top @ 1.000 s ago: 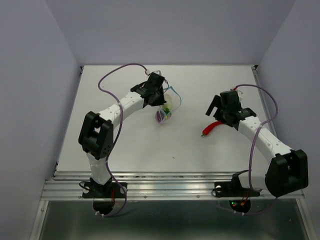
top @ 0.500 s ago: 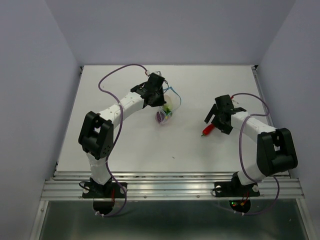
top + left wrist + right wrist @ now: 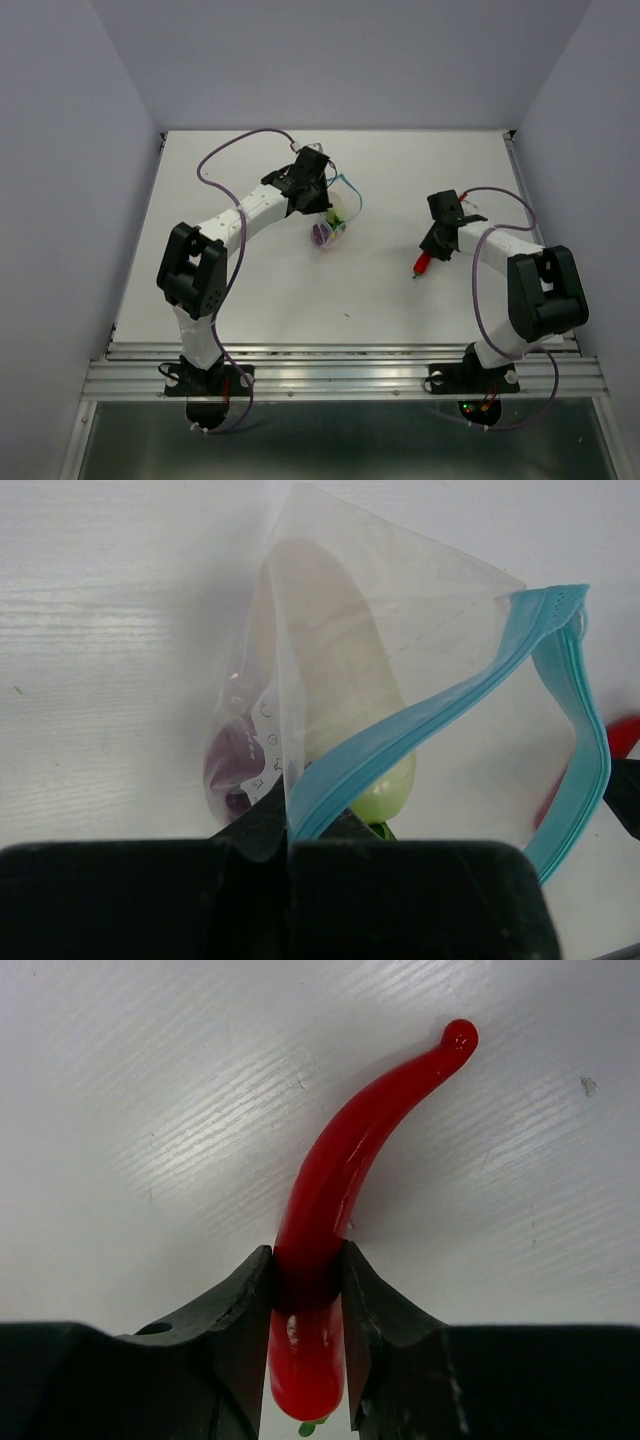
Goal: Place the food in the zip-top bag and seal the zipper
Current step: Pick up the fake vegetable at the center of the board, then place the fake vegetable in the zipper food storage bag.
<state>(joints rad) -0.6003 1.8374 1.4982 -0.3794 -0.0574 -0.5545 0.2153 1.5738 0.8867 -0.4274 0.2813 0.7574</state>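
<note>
The left hand has its fingers pressed together on the zip-top bag, pinching one side of its mouth at the zipper. The bag hangs from that grip toward the far edge of the worktop, a little left of the middle. The two light blue halves of the zipper stand apart, bowed into an open loop on the side that faces the right edge. Inside the clear plastic lies the white radish, its pale green tip toward the hand. The dark purple ball sits beside it, on the side toward the left edge of the worktop.

The right hand is closed on the red chili, both fingers squeezing its thick stem end with a bit of green stalk showing below. The curved body and thin tip stick out past the fingers. This pair is nearer the right edge, about halfway between the near and far edges and well apart from the bag. In the top view the chili's stem end points toward the near edge. Whether the tip touches the worktop I cannot tell.
</note>
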